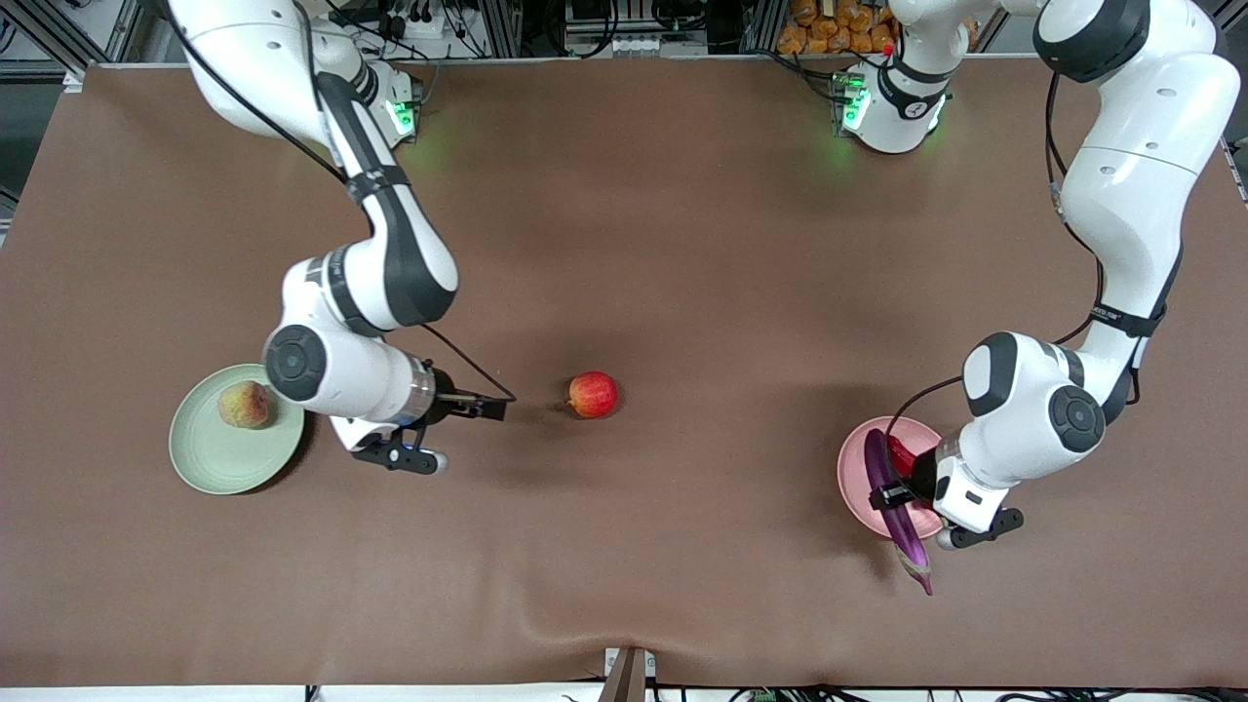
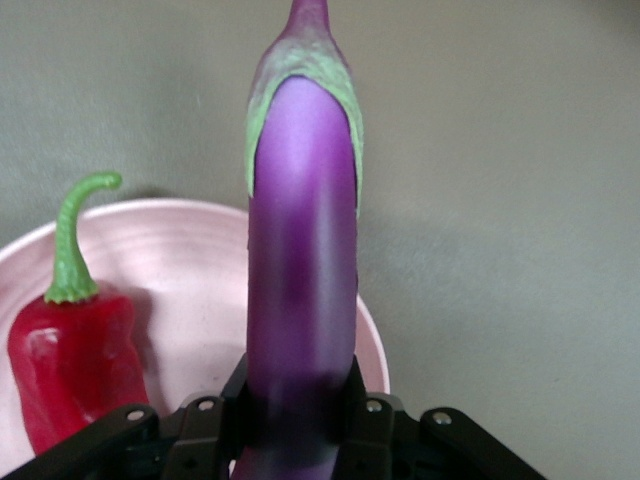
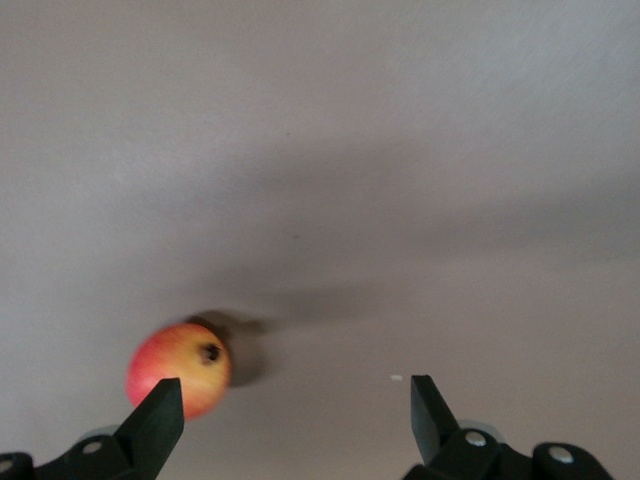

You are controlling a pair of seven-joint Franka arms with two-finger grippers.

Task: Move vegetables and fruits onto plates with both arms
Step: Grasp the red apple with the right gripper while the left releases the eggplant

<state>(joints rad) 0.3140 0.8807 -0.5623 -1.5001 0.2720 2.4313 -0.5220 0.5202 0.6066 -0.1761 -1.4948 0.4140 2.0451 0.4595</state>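
Note:
My left gripper is shut on the long purple eggplant and holds it over the pink plate. The eggplant's stem end juts past the plate's rim toward the front camera. The red chili pepper lies on that plate. The left wrist view shows the eggplant clamped between the jaws, with the chili on the pink plate. My right gripper is open over the table between the green plate and the red apple. A peach sits on the green plate. In the right wrist view the apple lies just ahead of one fingertip.
A brown cloth covers the table. It has a wrinkle near the front edge by a small mount. The two robot bases stand along the edge farthest from the front camera.

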